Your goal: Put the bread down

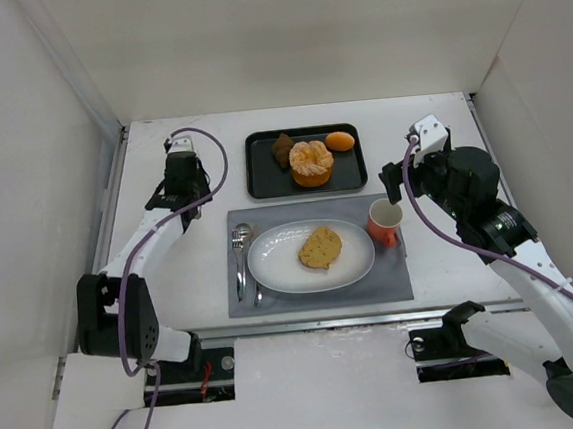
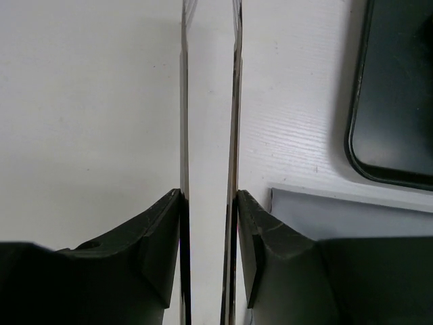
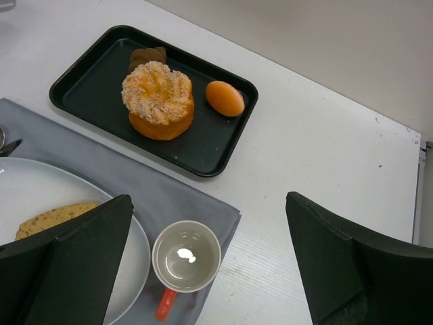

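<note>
The bread (image 1: 320,247) is a flat golden-tan slice lying on the white plate (image 1: 271,268). In the right wrist view its edge (image 3: 51,215) shows on the plate (image 3: 40,179), partly hidden by my left finger. My right gripper (image 1: 396,180) (image 3: 208,203) is open and empty, hovering above the orange cup (image 1: 384,218) (image 3: 186,256), to the right of the bread. My left gripper (image 1: 184,188) (image 2: 208,196) is over bare table left of the black tray. Its fingers are part open and empty, their two thin plates seen edge-on.
The black tray (image 1: 264,181) (image 3: 88,88) holds a round segmented orange food (image 1: 311,162), a dark brown chunk (image 1: 283,150) and a small orange oval (image 1: 339,141). A spoon (image 1: 240,241) lies left of the plate on the grey placemat (image 1: 393,280). White walls enclose the table.
</note>
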Controlling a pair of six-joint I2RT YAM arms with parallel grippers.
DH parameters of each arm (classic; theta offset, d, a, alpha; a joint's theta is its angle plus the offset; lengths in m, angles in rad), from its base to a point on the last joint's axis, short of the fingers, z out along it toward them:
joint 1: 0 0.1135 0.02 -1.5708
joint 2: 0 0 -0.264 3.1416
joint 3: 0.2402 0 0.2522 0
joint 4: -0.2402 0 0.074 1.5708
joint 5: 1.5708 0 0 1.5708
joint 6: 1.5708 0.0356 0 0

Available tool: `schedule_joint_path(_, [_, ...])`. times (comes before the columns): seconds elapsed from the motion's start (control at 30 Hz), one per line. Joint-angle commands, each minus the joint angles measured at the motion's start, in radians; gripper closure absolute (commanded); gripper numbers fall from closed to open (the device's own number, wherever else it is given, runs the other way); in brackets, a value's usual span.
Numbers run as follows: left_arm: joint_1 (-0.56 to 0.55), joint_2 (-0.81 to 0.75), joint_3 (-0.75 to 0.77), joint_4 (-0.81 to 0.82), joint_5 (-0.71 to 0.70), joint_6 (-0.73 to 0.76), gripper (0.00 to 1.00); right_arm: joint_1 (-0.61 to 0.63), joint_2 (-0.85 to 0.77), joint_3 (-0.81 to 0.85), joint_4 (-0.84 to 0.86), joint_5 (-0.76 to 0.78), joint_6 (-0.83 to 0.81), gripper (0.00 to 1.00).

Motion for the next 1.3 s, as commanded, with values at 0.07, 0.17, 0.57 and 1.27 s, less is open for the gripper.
schedule_joint_path(0.07, [0.072,0.060,0.002,0.104,0.135,0.028,0.67,-0.005,-0.014,0.009,0.050,0.014,-0.002,0.00])
schedule_joint_path(0.17, [0.100,0.107,0.013,0.094,0.157,0.037,0.65,-0.005,-0.014,0.009,0.050,0.014,-0.002,0.00])
schedule_joint_path(0.57, [0.170,0.268,0.042,0.025,0.243,0.046,0.52,-0.005,0.005,0.009,0.050,0.014,-0.002,0.00])
schedule_joint_path(1.27, [0.170,-0.040,0.042,-0.025,0.319,-0.012,0.00,-0.005,0.005,0.009,0.050,-0.001,-0.002,0.00])
